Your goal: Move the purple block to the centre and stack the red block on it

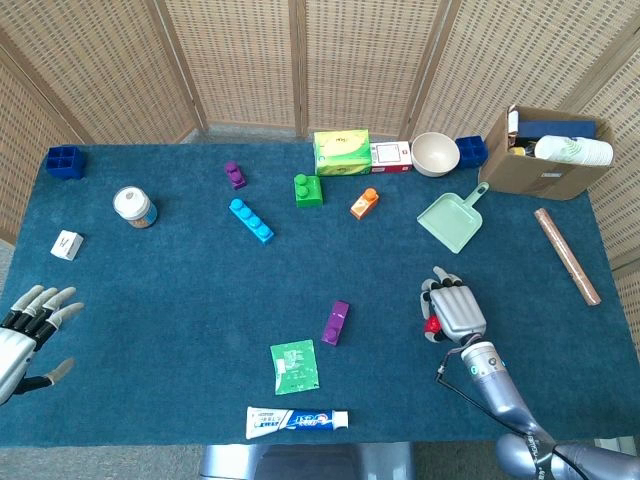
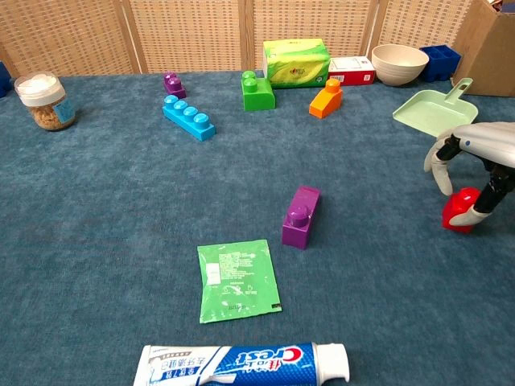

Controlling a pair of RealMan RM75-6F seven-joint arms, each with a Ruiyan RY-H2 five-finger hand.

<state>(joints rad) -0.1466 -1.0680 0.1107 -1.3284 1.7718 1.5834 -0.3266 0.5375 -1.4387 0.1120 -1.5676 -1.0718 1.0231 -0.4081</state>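
The robot's right hand (image 1: 456, 312) is cupped over the red block (image 2: 460, 211) at the right side of the blue-carpeted counter (image 1: 180, 300), its fingers (image 2: 441, 170) curled down around the block and touching it in the chest view; whether the block is lifted off the counter cannot be told. The purple block (image 2: 300, 216) lies well left of the red block, flat on the counter near its middle, one stud facing the camera. Just in front of the purple block and a little left lies a green sachet (image 2: 236, 280), and nearer the front edge a toothpaste tube (image 2: 245, 364). Behind the red block sits a pale green dustpan (image 1: 452, 219), and beyond that a cream bowl (image 1: 435, 153), a dark blue brick (image 1: 471, 150) and a cardboard box (image 1: 545, 152) at the far right corner. A brown rod (image 1: 566, 255) lies right of the dustpan. Far behind the purple block stand a green brick (image 1: 307, 189), an orange brick (image 1: 364, 203), a light blue brick (image 1: 251, 220), a small purple brick (image 1: 235, 175) and a green tissue pack (image 1: 342, 152). The left hand (image 1: 30, 325) hovers at the counter's left edge, far from the purple block, fingers spread and holding nothing
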